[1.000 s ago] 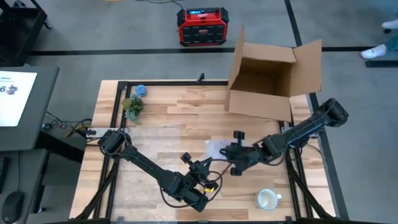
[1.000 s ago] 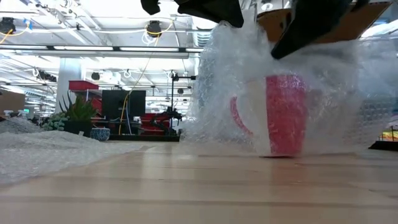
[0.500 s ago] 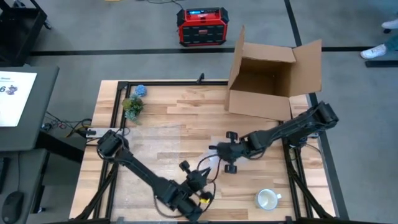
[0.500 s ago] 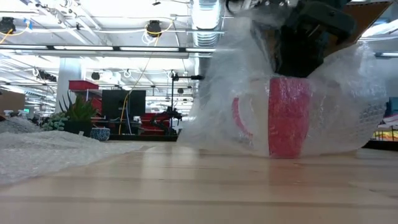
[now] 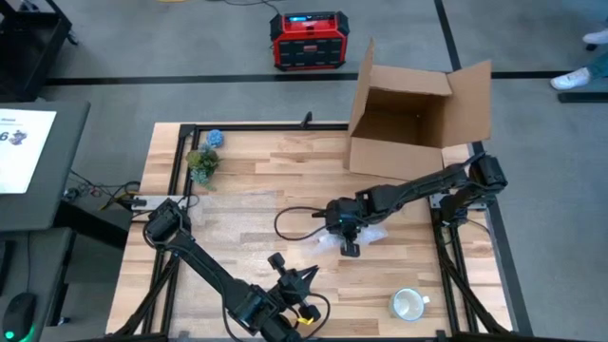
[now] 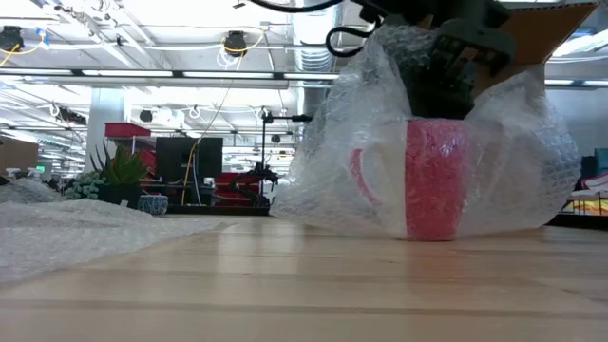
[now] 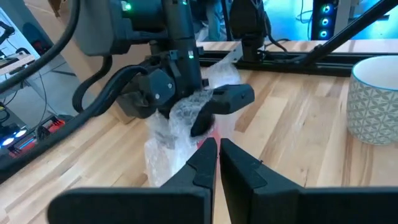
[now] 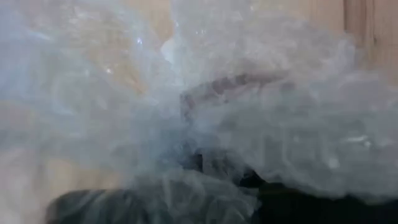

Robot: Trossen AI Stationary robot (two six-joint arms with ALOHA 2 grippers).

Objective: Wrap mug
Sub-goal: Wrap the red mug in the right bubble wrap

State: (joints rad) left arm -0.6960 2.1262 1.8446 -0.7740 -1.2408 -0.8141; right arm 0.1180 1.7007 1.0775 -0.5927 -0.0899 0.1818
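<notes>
Bubble wrap (image 6: pixel 494 142) is bunched over the red mug (image 6: pixel 432 176), which stands upright on the table (image 5: pixel 247 190) a little toward its right edge, between the cardboard box (image 5: pixel 418 119) at the far right corner and a white mug (image 5: pixel 408 304) near the front edge. The right gripper (image 5: pixel 347 220) sits directly on top of the bundle, pressing the gathered wrap down over the mug's mouth; its wrist view is filled with plastic, so I cannot tell whether its fingers are spread or pinched. The left gripper (image 7: pixel 217 152) hangs over the front part of the table, well apart from the bundle, its fingers pressed together on nothing.

To do this step well, the right gripper should probably push straight down into the mug's opening so the loose wrap tucks inside without tipping the mug, then let go slowly, since the film could spring back. The skirt of wrap spread on the table at the mug's base seems worth folding under afterward.

Compared with a second ago, the right arm has reached further in toward the table's middle and now covers the mug, the wrap sits lower and tighter around it, and the left arm has drawn back toward the front edge.
</notes>
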